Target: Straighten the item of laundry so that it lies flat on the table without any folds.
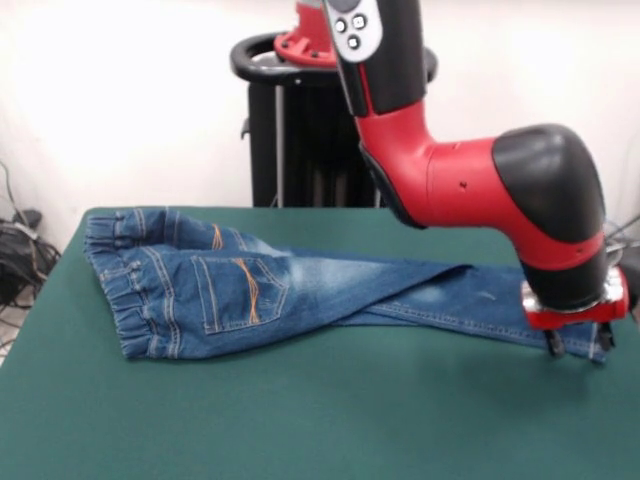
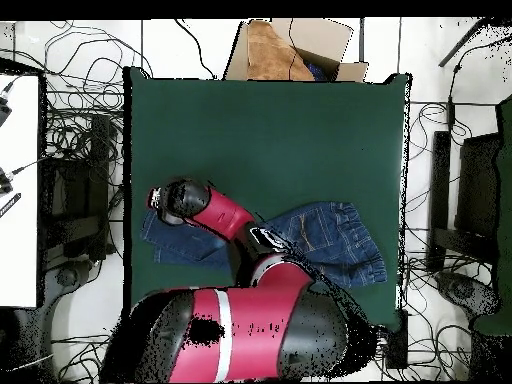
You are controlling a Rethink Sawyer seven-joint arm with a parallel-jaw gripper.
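The item of laundry [image 1: 240,290], a small pair of blue jeans, lies back pockets up on the green table [image 1: 300,420]. Its gathered waistband is at the left in the front view, and the legs run right, one lying across the other. My gripper [image 1: 578,345] is down at the leg ends near the table's right edge. It is open, its fingertips [image 1: 553,346] set apart over the hem. In the overhead view the jeans [image 2: 335,238] show their waistband to the right. There the arm's wrist [image 2: 185,200] hides the gripper above the leg ends.
The arm [image 2: 250,325] covers the jeans' middle in the overhead view. A cardboard box [image 2: 290,48] stands beyond the table's far edge. Cables [image 2: 70,130] lie on the floor at both sides. The table's edge [image 2: 128,200] is close to the leg ends.
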